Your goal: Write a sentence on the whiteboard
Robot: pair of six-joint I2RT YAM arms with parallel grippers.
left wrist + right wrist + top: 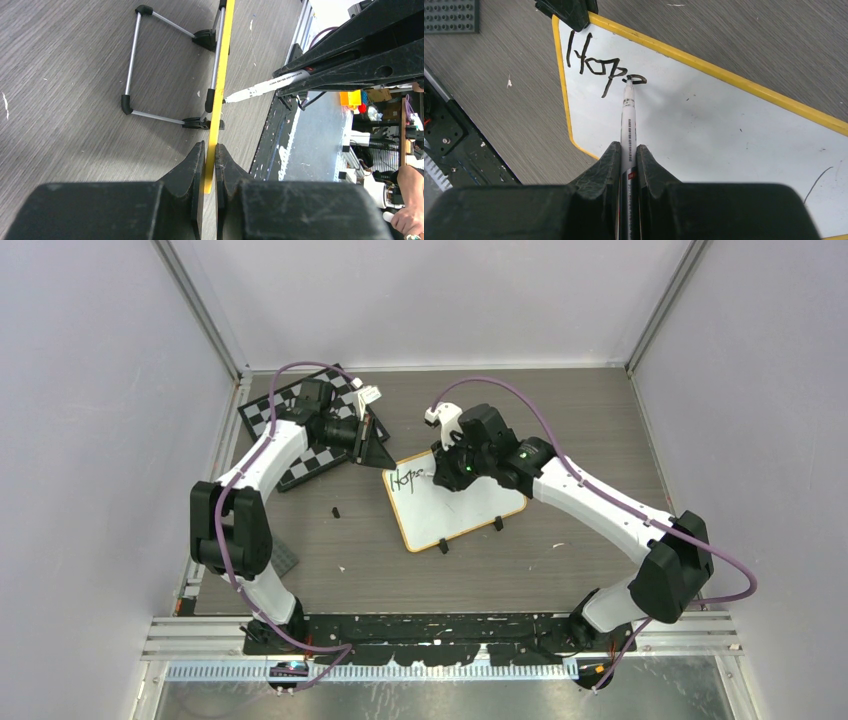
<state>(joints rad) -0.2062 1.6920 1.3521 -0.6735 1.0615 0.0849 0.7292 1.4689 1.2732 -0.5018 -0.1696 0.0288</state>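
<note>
— While the right tool (628, 150) is pinched narrow on the marker (627, 117), what worries you most?

— That long barrel. It sticks out well ahead of the tool, with the nib touching the whiteboard (724, 125) at the end of the lettering (596, 67), which reads something like "Hop" plus a half-made stroke. Press too hard and I reckon the pen slides back between the fingers or tilts, and the line goes thin or skips.

— And the board itself?

— It lies under and ahead of the right tool on the counter (749, 30). The left tool (210, 150) is closed tight on its yellow rim at one corner, just beyond the first letter. One pinch on a thin edge acts as a pivot, I'd say. A sideways drag of the nib could swing the board around that corner, and the small black feet (443, 546) along its edge might skid on the wood grain.

— Would that spoil the writing?

— Likely. The letters would slant or run into each other. Room isn't the problem, because plenty of blank white lies to the side of the right tool. If that wrist dips, though, the fingers could brush fresh ink and smear the word.

— Anything else?

— Both tools work close together at that corner. A wide stroke towards the left tool risks a knock.
</note>
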